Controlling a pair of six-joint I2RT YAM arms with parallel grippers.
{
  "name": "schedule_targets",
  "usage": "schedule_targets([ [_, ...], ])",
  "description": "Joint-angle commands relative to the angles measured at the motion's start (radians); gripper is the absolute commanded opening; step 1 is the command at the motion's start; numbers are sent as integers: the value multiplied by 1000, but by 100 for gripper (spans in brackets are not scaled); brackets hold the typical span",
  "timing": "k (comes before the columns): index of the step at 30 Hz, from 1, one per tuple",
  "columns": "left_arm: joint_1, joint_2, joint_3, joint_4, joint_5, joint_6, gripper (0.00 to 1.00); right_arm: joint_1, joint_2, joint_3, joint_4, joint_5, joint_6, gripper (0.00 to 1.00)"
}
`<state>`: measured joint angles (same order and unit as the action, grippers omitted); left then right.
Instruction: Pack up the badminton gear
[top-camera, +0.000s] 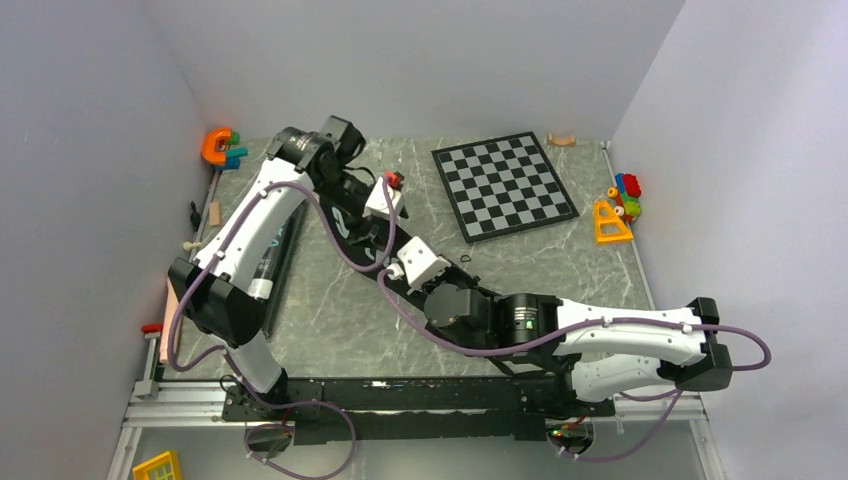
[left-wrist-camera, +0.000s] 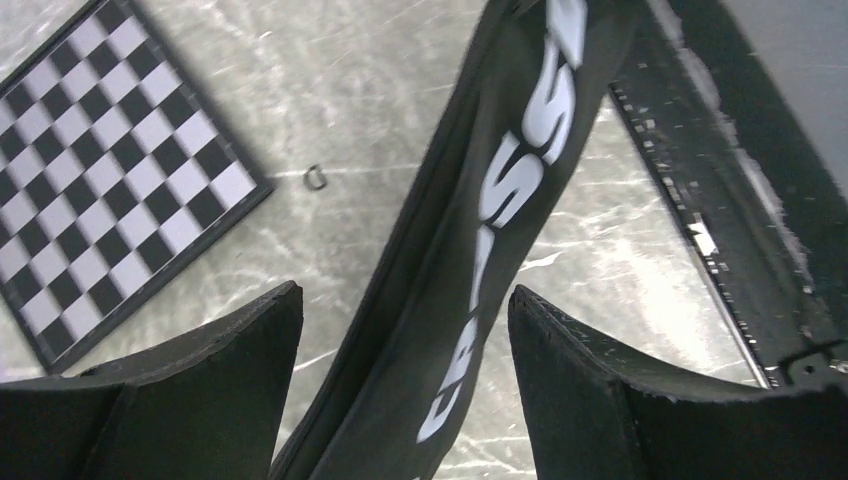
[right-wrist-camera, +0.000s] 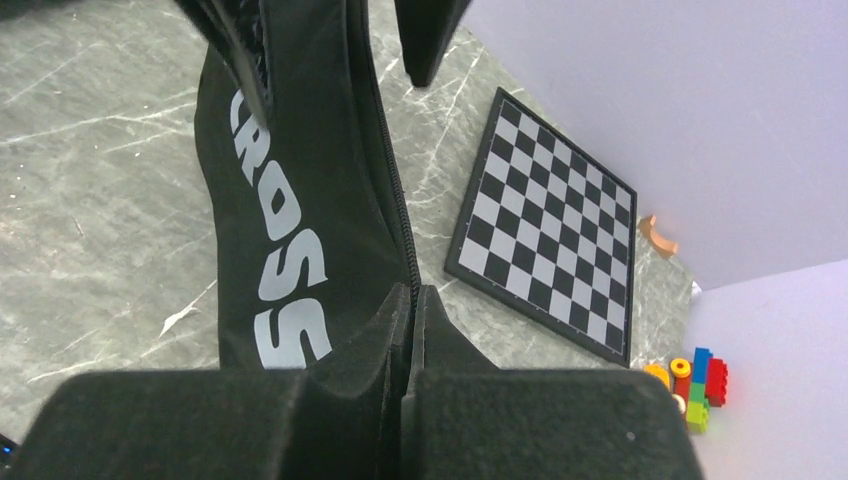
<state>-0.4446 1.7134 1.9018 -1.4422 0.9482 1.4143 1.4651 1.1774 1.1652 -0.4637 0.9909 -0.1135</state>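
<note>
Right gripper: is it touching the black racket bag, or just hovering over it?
Touching. The right wrist view shows the right gripper shut, pinching the racket bag at its zipper edge, with no gap between them.

The left arm (top-camera: 255, 215) and right arm (top-camera: 620, 325) meet over the black racket bag (top-camera: 360, 238) (its white lettering showing); the chessboard (top-camera: 505, 185) lies behind, colourful toys (top-camera: 622, 205) rightward.

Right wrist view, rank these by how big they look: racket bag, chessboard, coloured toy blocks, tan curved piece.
1. racket bag, though it lies nearest the camera, which inflates it.
2. chessboard.
3. coloured toy blocks.
4. tan curved piece.
The last two sit farthest off, so their true sizes stay unsure.
</note>
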Motion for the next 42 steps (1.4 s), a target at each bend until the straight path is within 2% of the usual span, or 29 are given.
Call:
schedule_targets([
  [1,-36,-63,-31,-77,80,54,78,25,10,33,129,72,-53,0],
  [7,-53,-44,-5,-98,86,56,73,41,43,34,187,84,-104,0],
  [15,-98,0,18,-110,75,47,62,58,87,54,221,72,-122,0],
  [21,-118,-6,-19,-78,61,20,45,60,93,52,244,75,-120,0],
  [26,-128,-2,-44,-102,56,31,47,60,94,38,281,74,-138,0],
  [28,-138,2,-45,-101,45,26,44,60,94,39,288,71,-139,0],
  [30,-146,7,-43,-99,31,25,31,60,95,40,297,70,-141,0],
  [31,-151,8,-41,-94,23,20,20,60,95,41,298,72,-137,0],
  [32,-152,8,-37,-82,16,9,2,60,94,41,295,75,-129,0],
  [37,-151,-32,-63,67,-64,-101,0,58,71,25,267,109,-65,0],
  [38,-152,-49,-78,112,-88,-128,0,58,63,21,260,118,-48,4],
  [40,-151,-86,-116,262,-153,-205,0,53,39,15,243,135,-5,25],
  [42,-148,-127,-155,392,-221,-290,0,47,10,14,220,145,47,38],
])
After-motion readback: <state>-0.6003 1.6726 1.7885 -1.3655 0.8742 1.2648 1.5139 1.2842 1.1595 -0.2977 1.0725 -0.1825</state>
